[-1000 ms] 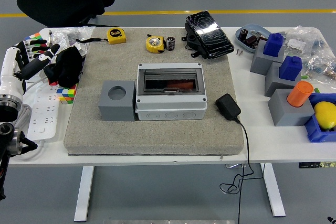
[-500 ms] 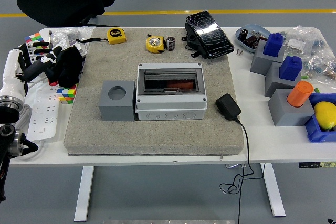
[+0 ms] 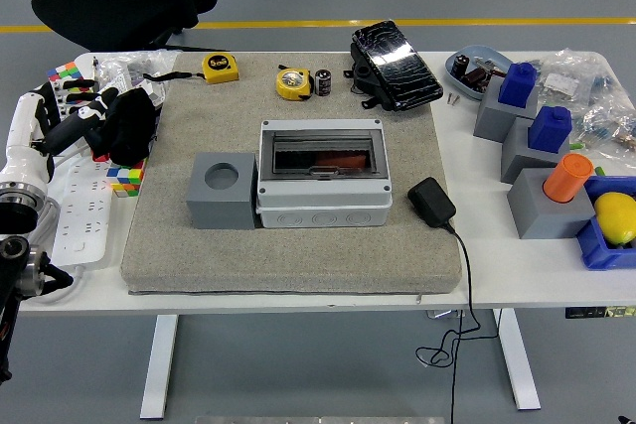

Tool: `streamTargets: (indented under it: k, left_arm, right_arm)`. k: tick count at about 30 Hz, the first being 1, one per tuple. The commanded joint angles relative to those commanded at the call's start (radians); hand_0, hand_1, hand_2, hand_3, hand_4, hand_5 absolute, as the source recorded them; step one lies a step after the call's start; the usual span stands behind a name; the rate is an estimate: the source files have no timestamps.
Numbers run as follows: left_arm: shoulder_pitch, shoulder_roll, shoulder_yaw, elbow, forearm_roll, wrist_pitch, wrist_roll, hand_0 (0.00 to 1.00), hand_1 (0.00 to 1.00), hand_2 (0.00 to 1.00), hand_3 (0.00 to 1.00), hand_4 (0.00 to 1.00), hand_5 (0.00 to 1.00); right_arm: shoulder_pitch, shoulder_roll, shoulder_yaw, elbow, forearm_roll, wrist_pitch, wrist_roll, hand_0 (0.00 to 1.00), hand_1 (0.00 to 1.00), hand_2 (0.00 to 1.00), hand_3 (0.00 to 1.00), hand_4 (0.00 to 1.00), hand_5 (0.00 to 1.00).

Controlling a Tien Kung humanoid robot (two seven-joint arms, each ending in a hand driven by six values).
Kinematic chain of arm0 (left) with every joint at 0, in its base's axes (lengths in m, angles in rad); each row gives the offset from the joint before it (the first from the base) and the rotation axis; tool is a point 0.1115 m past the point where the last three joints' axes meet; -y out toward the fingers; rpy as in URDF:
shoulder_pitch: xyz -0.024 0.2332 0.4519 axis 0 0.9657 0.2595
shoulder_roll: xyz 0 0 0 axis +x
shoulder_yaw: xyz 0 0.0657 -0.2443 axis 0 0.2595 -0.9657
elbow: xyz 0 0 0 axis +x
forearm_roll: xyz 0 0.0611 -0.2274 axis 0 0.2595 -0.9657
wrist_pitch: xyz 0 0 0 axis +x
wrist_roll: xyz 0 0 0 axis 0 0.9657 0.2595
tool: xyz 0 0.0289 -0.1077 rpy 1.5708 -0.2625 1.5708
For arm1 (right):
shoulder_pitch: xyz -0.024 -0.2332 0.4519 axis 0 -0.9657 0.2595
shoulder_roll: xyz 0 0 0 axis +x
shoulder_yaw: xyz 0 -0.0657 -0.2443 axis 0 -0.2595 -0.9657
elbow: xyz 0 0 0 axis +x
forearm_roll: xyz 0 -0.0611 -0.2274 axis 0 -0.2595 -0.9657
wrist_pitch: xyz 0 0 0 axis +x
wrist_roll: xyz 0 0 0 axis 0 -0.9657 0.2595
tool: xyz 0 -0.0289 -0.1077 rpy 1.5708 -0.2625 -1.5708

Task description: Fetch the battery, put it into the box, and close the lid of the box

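Observation:
The battery (image 3: 323,82), a small black cylinder, stands at the back of the grey mat beside a yellow tape measure (image 3: 293,82). The grey box (image 3: 320,208) sits mid-mat with its smoky see-through lid (image 3: 322,154) lying down over it; something red shows through the lid. My left hand (image 3: 123,126), black on a white forearm, rests at the mat's left edge, far from both the battery and the box. Its fingers hang relaxed and hold nothing. No right arm shows.
A grey block with a round hole (image 3: 222,191) touches the box's left side. A black adapter (image 3: 431,202) with its cord lies to the right, a black pouch (image 3: 396,65) behind. Grey and blue blocks (image 3: 532,131), an orange cylinder (image 3: 567,177) and a lemon (image 3: 616,216) crowd the right.
My left forearm and hand have shifted slightly at the table's left edge. The battery, box and everything else stay where they were.

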Motion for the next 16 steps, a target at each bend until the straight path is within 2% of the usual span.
streamTargets:
  k: [16]
  left_arm:
    - [0.000, 0.001, -0.004, -0.001, -0.001, -0.002, 0.001, 0.432, 0.523, 0.569, 0.599, 0.998, 0.444]
  right_arm:
    - [0.002, 0.001, -0.003, -0.001, 0.000, 0.001, -0.001, 0.503, 0.614, 0.654, 0.559, 0.944, 0.500]
